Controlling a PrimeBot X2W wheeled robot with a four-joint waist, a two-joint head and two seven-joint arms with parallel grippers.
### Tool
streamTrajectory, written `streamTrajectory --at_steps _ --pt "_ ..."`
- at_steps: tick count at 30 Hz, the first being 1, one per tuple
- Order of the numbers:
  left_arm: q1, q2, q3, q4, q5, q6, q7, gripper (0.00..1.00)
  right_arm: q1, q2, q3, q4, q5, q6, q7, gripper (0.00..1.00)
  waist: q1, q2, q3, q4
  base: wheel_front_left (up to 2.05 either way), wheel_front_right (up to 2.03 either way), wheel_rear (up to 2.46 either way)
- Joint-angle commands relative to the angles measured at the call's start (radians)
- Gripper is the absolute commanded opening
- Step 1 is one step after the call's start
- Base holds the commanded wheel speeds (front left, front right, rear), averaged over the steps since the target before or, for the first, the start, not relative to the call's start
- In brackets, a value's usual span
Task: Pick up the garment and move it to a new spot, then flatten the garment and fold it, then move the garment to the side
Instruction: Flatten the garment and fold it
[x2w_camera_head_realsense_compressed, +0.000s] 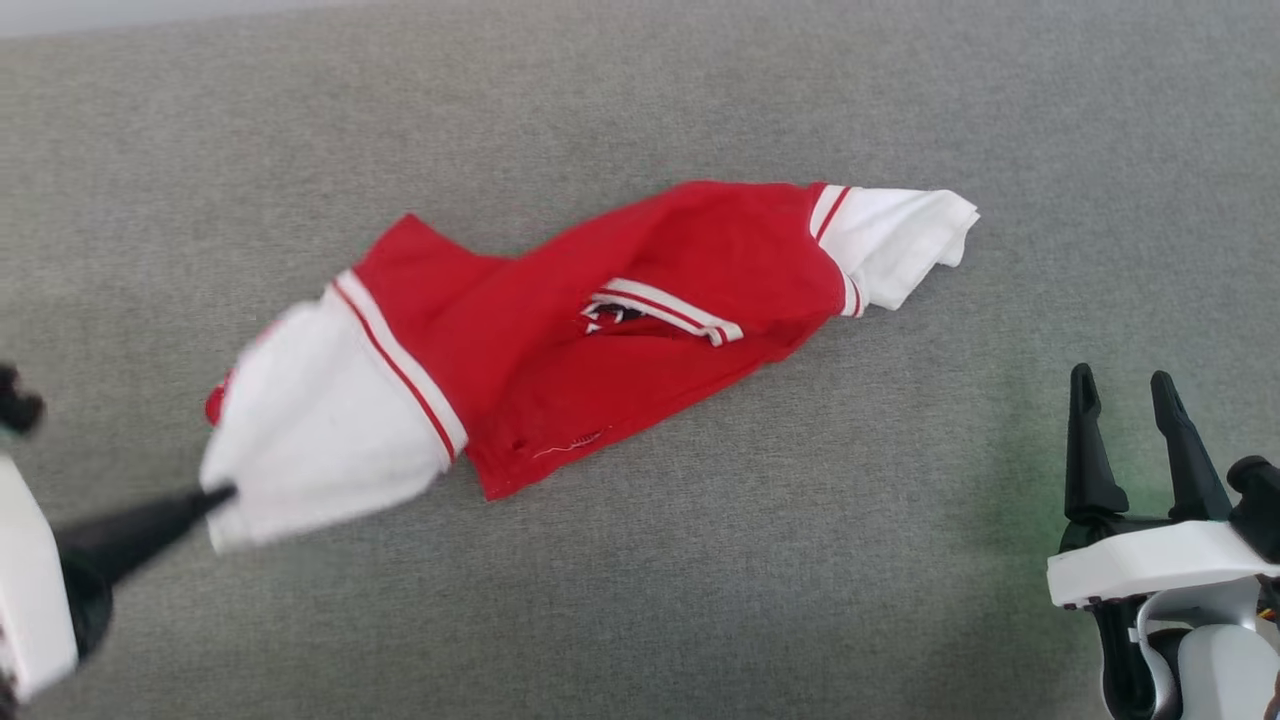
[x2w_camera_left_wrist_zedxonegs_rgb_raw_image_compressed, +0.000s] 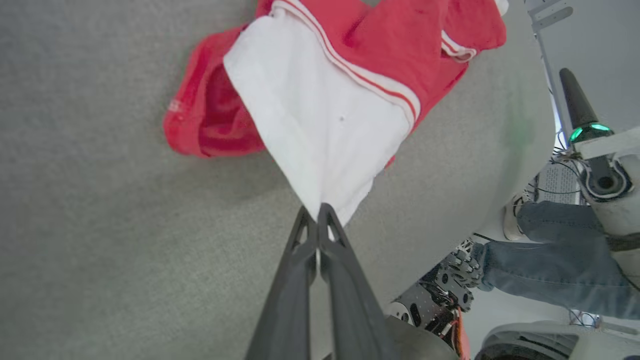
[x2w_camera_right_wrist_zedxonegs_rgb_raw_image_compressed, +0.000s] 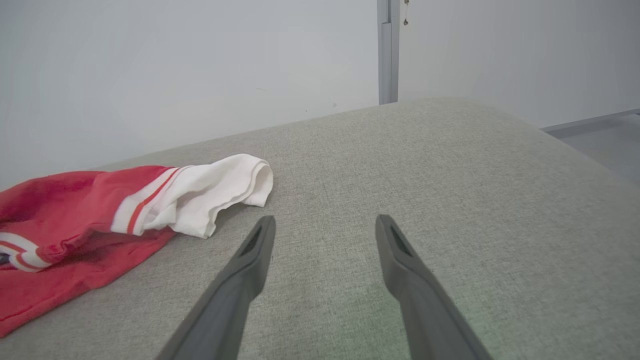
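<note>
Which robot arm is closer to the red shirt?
Left. The left end effector pinches the shirt by its white sleeve; the right end effector sits open, apart from the shirt.

The garment (x2w_camera_head_realsense_compressed: 560, 330) is soft matt cloth, the surface (x2w_camera_head_realsense_compressed: 760, 560) coarse woven fabric, the right end effector (x2w_camera_head_realsense_compressed: 1120, 378) matt plastic

Red garment (x2w_camera_head_realsense_compressed: 560, 330) — crumpled, white sleeves at both ends; lying on grey surface.

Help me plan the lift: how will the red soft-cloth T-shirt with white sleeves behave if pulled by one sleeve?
Probably floppy: the red soft-cloth T-shirt lies crumpled, and the white sleeve pinched by the left gripper stretches to a point. It would likely trail and bunch. The grey woven surface may add drag.
</note>
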Motion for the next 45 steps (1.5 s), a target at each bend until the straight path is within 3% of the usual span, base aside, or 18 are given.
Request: streamTrajectory --at_steps 1,7,13,19,26,27,28,29,30,34,39,45 --pt "0.041 0.012 -0.010 -0.023 -0.022 0.002 -0.016 0.00 -0.004 0.000 -0.001 0.003 0.000 -0.001 0.006 1.00 0.0000 0.0000 -0.007 0.008 0.00 0.00 0.00" --pt "0.173 0.034 -0.054 -0.033 -0.070 0.002 -0.059 0.00 -0.003 0.000 -0.006 -0.004 -0.009 -0.001 0.016 1.00 0.0000 0.0000 -0.016 0.020 0.00 0.00 0.00" --pt "0.232 -0.010 -0.051 0.157 -0.086 0.002 -0.101 0.00 0.003 0.000 -0.017 -0.026 -0.023 -0.001 0.036 1.00 0.0000 0.0000 -0.018 0.024 0.00 0.00 0.00" --pt "0.228 -0.118 -0.018 0.438 -0.070 0.002 -0.137 0.00 -0.001 0.000 -0.018 -0.052 -0.034 -0.001 0.059 1.00 0.0000 0.0000 -0.018 0.023 0.00 0.00 0.00" --pt "0.214 -0.208 0.013 0.509 -0.020 0.002 -0.144 0.00 0.015 0.000 -0.006 -0.077 -0.043 -0.001 0.085 1.00 0.0000 0.0000 -0.021 0.028 0.00 0.00 0.00" --pt "0.213 -0.216 0.020 0.518 -0.007 0.002 -0.158 0.34 0.016 0.000 -0.004 -0.081 -0.046 -0.001 0.094 1.00 0.0000 0.0000 -0.022 0.031 0.00 0.00 0.00" --pt "0.215 -0.225 0.026 0.525 0.004 0.002 -0.174 0.51 0.016 0.000 0.000 -0.087 -0.053 -0.001 0.103 1.00 0.0000 0.0000 -0.024 0.033 0.00 0.00 0.00" --pt "0.217 -0.232 0.030 0.531 0.016 0.002 -0.191 0.91 0.013 0.000 0.004 -0.093 -0.059 -0.001 0.114 1.00 0.0000 0.0000 -0.025 0.037 0.00 0.00 0.00" --pt "0.219 -0.237 0.034 0.535 0.028 0.002 -0.211 1.00 0.010 0.000 0.010 -0.099 -0.069 -0.001 0.129 1.00 0.0000 0.0000 -0.028 0.041 0.00 0.00 0.00" --pt "0.240 -0.256 0.053 0.549 0.085 0.002 -0.328 1.00 -0.015 -0.025 0.055 -0.130 -0.104 -0.001 0.218 1.00 0.0000 0.0000 -0.037 0.065 0.00 0.00 0.00" --pt "0.246 -0.303 0.105 0.579 0.191 0.002 -0.457 1.00 -0.061 -0.117 0.157 -0.158 -0.086 -0.001 0.393 1.00 0.0000 0.0000 -0.045 0.110 0.00 0.00 0.00" --pt "0.317 -0.475 0.425 0.589 0.446 0.002 -0.463 1.00 -0.137 -0.269 0.252 -0.173 0.022 -0.001 0.683 1.00 0.0000 0.0000 -0.040 0.184 0.00 0.00 0.00"
